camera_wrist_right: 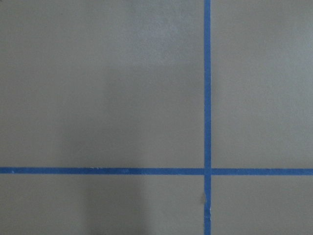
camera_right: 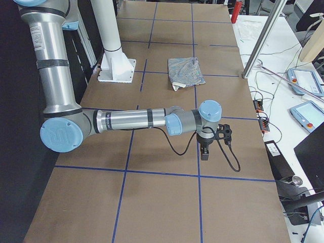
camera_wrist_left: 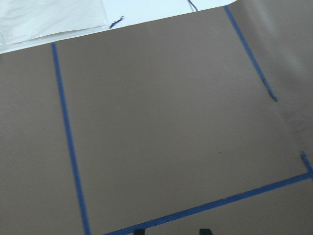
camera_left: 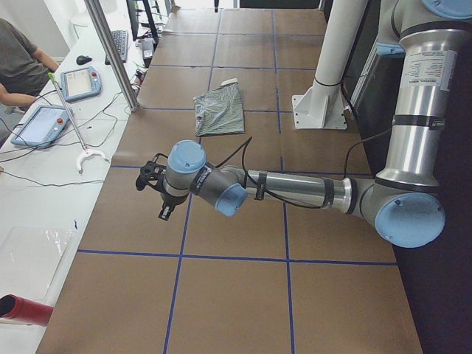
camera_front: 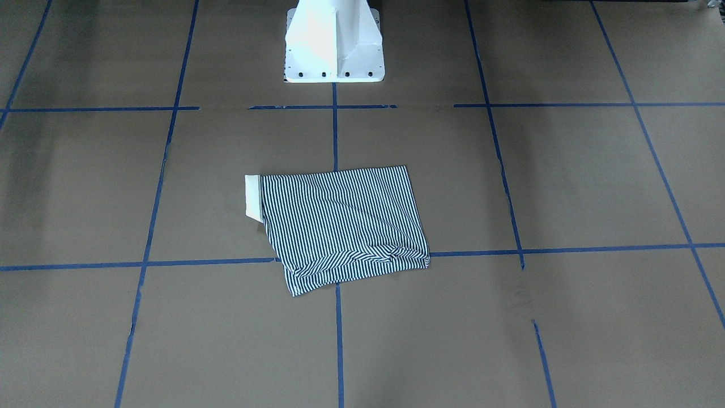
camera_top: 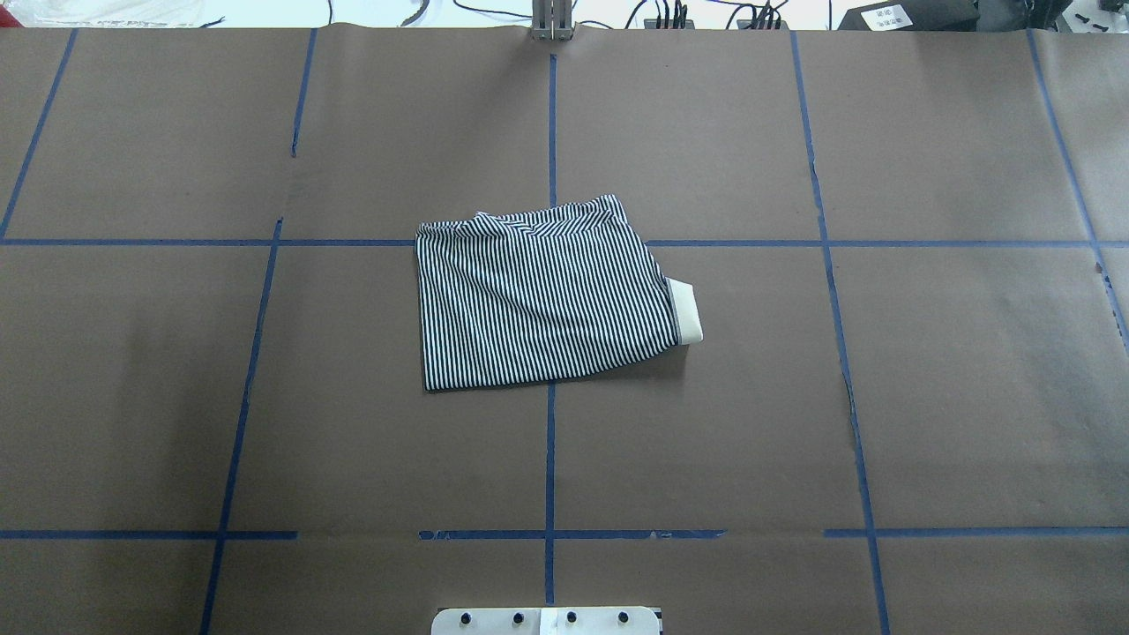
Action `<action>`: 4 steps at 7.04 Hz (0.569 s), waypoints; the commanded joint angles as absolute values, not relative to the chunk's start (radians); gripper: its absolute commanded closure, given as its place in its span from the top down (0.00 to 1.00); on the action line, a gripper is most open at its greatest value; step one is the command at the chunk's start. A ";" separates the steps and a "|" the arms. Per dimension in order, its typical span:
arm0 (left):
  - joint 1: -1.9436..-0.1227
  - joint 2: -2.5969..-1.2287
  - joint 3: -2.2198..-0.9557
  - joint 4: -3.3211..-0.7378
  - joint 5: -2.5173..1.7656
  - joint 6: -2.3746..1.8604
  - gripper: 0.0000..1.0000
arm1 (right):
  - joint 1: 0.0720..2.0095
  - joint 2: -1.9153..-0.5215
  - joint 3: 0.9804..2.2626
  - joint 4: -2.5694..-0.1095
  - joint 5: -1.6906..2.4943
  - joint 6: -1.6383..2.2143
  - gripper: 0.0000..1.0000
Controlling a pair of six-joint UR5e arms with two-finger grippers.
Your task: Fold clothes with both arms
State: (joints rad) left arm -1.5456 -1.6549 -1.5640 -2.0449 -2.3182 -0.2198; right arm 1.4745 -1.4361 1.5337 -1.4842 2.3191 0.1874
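Note:
The striped polo shirt (camera_front: pixel 340 221) lies folded into a compact rectangle at the middle of the table, its cream collar (camera_top: pixel 686 309) sticking out at one side. It also shows in the overhead view (camera_top: pixel 538 300) and both side views (camera_left: pixel 219 112) (camera_right: pixel 186 71). Both arms are far from it. My left gripper (camera_left: pixel 163 214) hangs over bare table near the left end; its two dark fingertips (camera_wrist_left: pixel 139 231) stand apart with nothing between them. My right gripper (camera_right: pixel 204 152) hangs over bare table near the right end; I cannot tell whether it is open or shut.
The white pedestal base (camera_front: pixel 334 45) stands at the robot's side of the table. Blue tape lines (camera_top: pixel 550 459) grid the brown paper. Beyond the far edge are a metal post (camera_left: pixel 110 51), tablets (camera_left: pixel 81 81), cables and a seated person (camera_left: pixel 18 59).

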 commanded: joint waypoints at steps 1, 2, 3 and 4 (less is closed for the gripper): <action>-1.661 -1.739 -1.555 -1.787 -2.316 -0.044 0.51 | 1.488 -1.453 1.543 -1.554 2.313 0.107 1.00; -1.670 -1.741 -1.560 -1.735 -2.322 0.003 0.60 | 1.500 -1.465 1.551 -1.555 2.315 0.074 1.00; -1.672 -1.689 -1.577 -1.723 -2.325 0.008 0.96 | 1.500 -1.465 1.552 -1.569 2.313 0.039 1.00; -1.671 -1.601 -1.645 -1.723 -2.339 0.003 1.00 | 1.497 -1.479 1.577 -1.589 2.307 0.020 1.00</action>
